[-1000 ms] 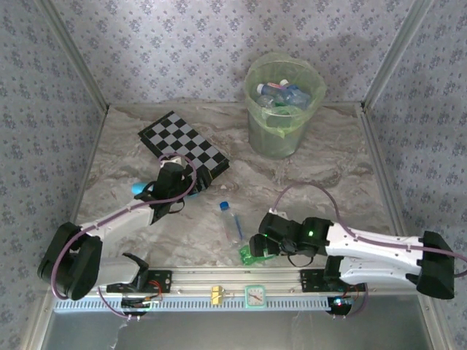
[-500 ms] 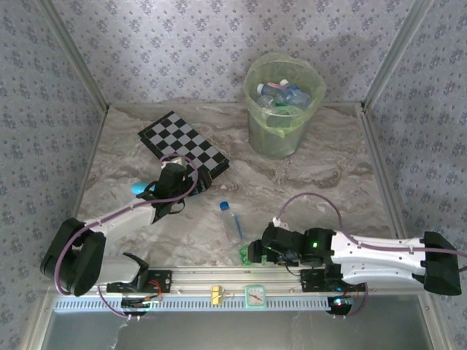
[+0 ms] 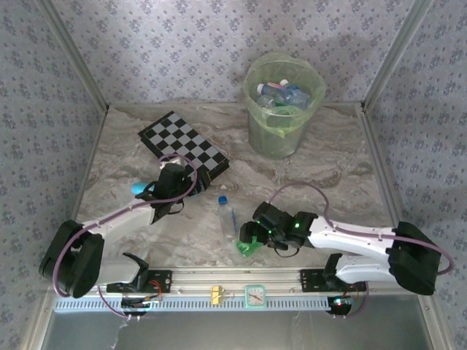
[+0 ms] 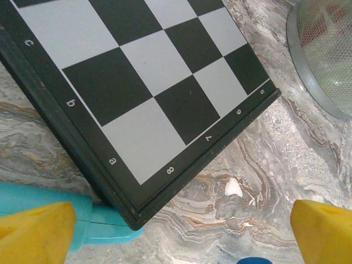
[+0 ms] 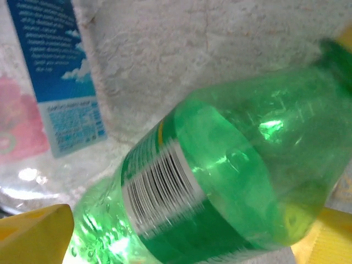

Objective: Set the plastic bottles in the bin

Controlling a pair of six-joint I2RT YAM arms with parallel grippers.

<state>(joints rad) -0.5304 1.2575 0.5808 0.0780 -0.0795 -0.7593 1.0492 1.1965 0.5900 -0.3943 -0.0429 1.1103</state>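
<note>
From the overhead camera, the bin (image 3: 273, 138) stands at the far side of the marbled surface (image 3: 328, 168), with several plastic bottles (image 3: 281, 93) already lying inside it. Two are left out: a clear bottle (image 3: 228, 217) with a blue cap lies near the middle front. A green bottle (image 3: 246, 246) lies just beside it, under the right gripper (image 3: 254, 237). The left gripper (image 3: 174, 179) hangs by the near corner of the checkered board (image 3: 184, 144), close to a teal stick (image 3: 137, 189).

On the left wrist, the left gripper (image 4: 179, 234) has its yellow fingers (image 4: 33, 231) released and spread, with nothing between them. The board's corner (image 4: 148, 82), the teal stick (image 4: 82, 220) and a blue cap (image 4: 256, 259) at the bottom edge are in sight.

On the right wrist, the right gripper (image 5: 181, 236) straddles the green bottle (image 5: 220, 176). Its fingers (image 5: 33, 231) are spread wide on either side and not clenched on it. The clear bottle's blue label (image 5: 55, 82) lies alongside.

The step in hand looks like the pick of the green bottle. Next the fingers must close squarely across its body without nudging the clear one, then lift and carry it to the bin.
</note>
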